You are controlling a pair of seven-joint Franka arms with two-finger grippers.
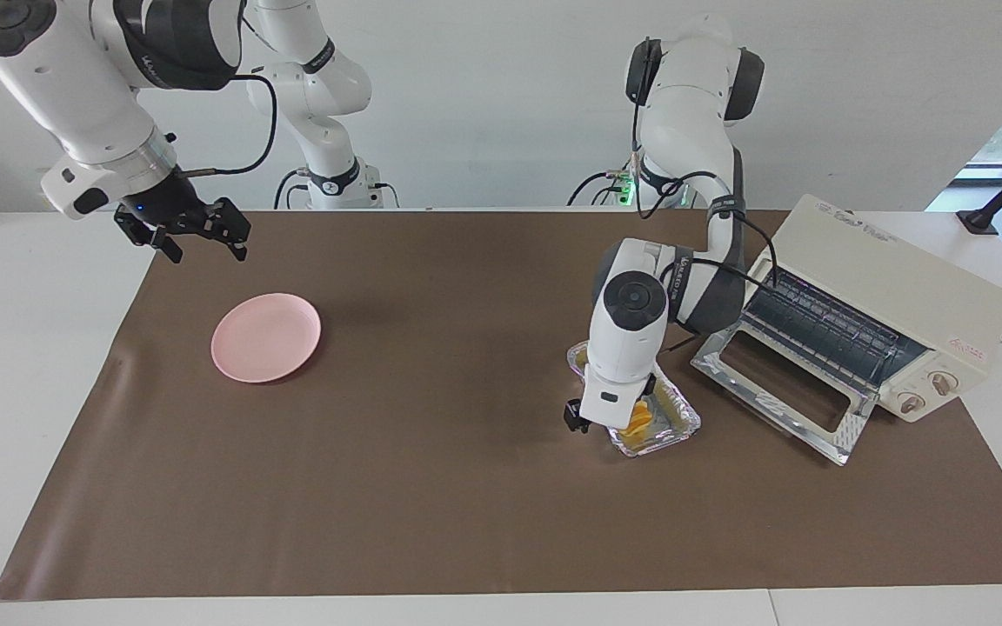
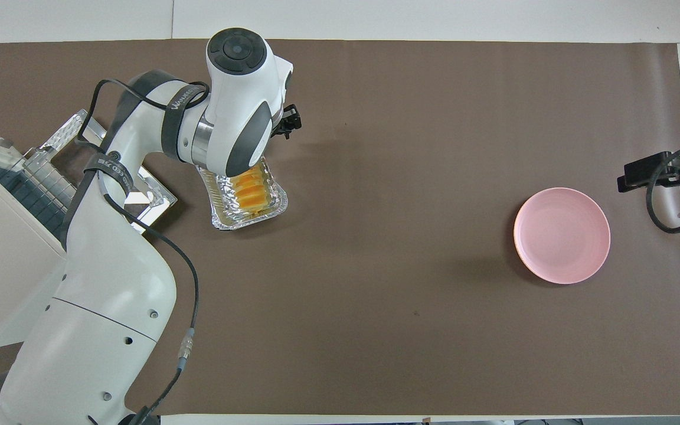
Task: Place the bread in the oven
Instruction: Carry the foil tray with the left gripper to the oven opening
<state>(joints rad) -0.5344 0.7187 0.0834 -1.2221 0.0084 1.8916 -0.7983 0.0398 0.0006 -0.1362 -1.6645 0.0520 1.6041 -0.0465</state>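
Now the left end effector point(image 1: 627, 423) is still above the foil tray point(image 1: 679, 428) over the bread point(image 1: 637, 420), not yet gripping. Oven point(image 1: 884, 335) door lies open beside (handy). Next: secure, lift, carry. Right end effector point(image 1: 197, 239) moves, fingers apart.

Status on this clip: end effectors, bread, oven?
Left end effector still above the bread in the foil tray, no grip yet. Right end effector open, moving above the table near the pink plate. Oven door down, nothing blocking.
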